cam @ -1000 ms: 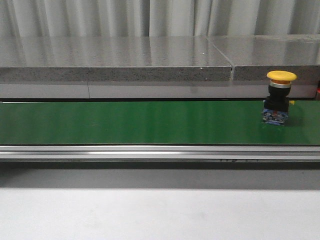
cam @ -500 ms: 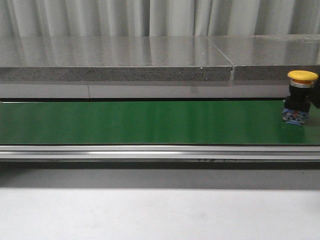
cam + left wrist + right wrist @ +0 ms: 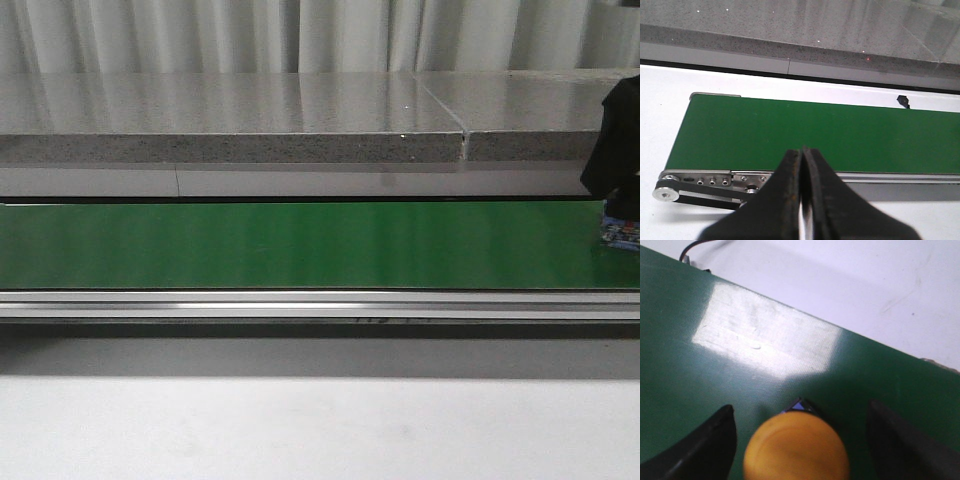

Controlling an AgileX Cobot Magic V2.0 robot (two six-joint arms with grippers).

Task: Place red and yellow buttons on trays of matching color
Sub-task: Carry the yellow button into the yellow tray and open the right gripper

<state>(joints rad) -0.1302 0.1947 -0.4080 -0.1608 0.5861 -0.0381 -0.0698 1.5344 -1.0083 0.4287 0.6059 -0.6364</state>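
A yellow button (image 3: pixel 796 447) with a blue base stands upright on the green conveyor belt (image 3: pixel 740 370). In the right wrist view my right gripper (image 3: pixel 800 412) is open, with one finger on each side of the yellow cap and a gap to both. The front view shows only the button's blue base (image 3: pixel 622 232) at the far right edge, under the dark shape of my right arm (image 3: pixel 618 140). My left gripper (image 3: pixel 801 150) is shut on nothing, hanging over the belt's near rail. No red button and no trays are in view.
The belt (image 3: pixel 300 245) runs across the front view with a metal rail (image 3: pixel 300 303) along its near side. A grey stone ledge (image 3: pixel 230 120) lies behind it. The belt's end roller (image 3: pixel 665 192) and a small black cable end (image 3: pixel 902 101) show in the left wrist view.
The yellow button has travelled right along the belt to the frame's edge. My right arm has come down over it and now hides its yellow cap in the front view.
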